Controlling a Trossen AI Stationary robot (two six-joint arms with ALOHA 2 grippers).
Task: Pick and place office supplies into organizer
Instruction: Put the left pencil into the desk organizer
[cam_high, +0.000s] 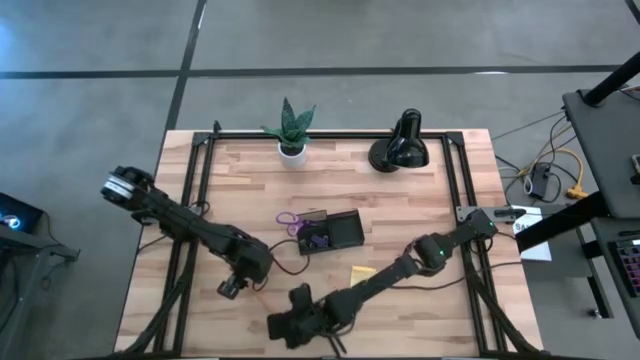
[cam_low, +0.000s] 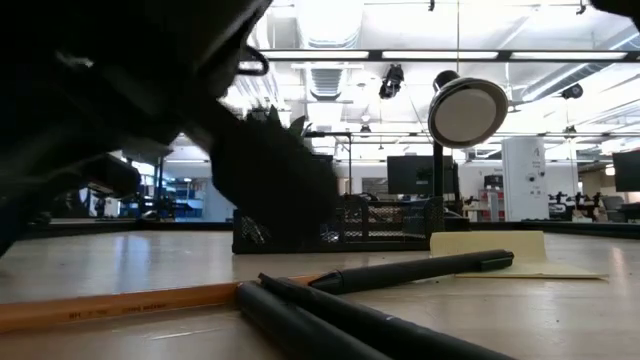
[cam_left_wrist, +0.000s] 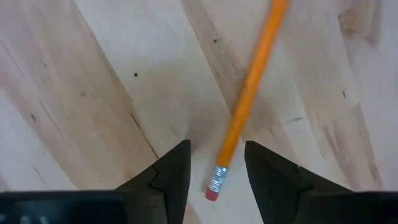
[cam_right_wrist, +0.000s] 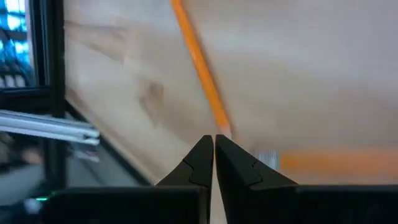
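Observation:
An orange pencil lies flat on the wooden table. My left gripper is open above the table's near left part, its fingers on either side of the pencil's eraser end, apart from it. My right gripper is shut near the table's front edge, its fingertips at an orange pencil's far end. The black organizer stands mid-table, with purple-handled scissors at its left side. A yellow sticky-note pad and black pens lie on the table. My right gripper's shut fingertips stand right at the end of the orange pencil, slanting down toward the table. I cannot tell whether they touch it. The pencil lies flat on the wood.
A black desk lamp and a small potted plant stand along the far edge. A blurred orange streak shows beside my right fingers. A black frame runs around the table top. Bare wood lies at the right.

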